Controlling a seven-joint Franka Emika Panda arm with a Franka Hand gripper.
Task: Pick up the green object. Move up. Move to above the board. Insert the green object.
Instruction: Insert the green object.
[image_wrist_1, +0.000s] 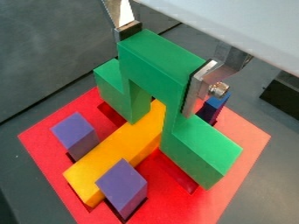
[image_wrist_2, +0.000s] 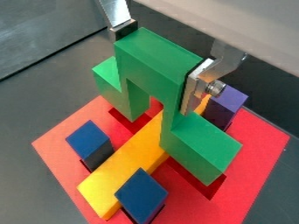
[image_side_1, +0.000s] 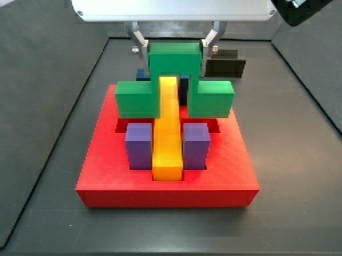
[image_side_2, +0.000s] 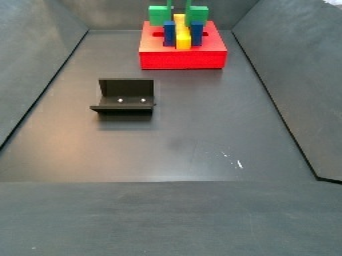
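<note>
**A:** Fixture (image_side_2: 124, 97) first, on the left of a side view: it stands alone on the dark floor, well apart from the board (image_side_2: 183, 58) at the far end. Why so far off?

**B:** It plays no part at this stage, I'd judge. All the work is over at the board.

**A:** And across the board in a side view, left to right?

**B:** A purple block (image_side_1: 139, 143), then the yellow bar (image_side_1: 167, 125) down the middle, then another purple block (image_side_1: 198, 143). The green object (image_side_1: 174, 80) straddles the bar at its middle, one leg either side, the raised middle bridging it.

**A:** So the arch shape is the reason for the pose?

**B:** It looks that way. The legs are to go down into the red surface on both sides of the bar; that only works if the piece is square across it.

**A:** Gripper?

**B:** The gripper (image_wrist_1: 163, 54) is directly above, its silver fingers (image_wrist_1: 205, 80) clamped flat on opposite faces of the raised top cube. Gripping the top leaves the legs free to enter.

**A:** Is it fully seated?

**B:** Both wrist views show the legs (image_wrist_2: 201, 147) still above the board's surface. It has not bottomed out. With the jaws closed on it, I'd call the insertion not yet begun, lowering pending.
</note>
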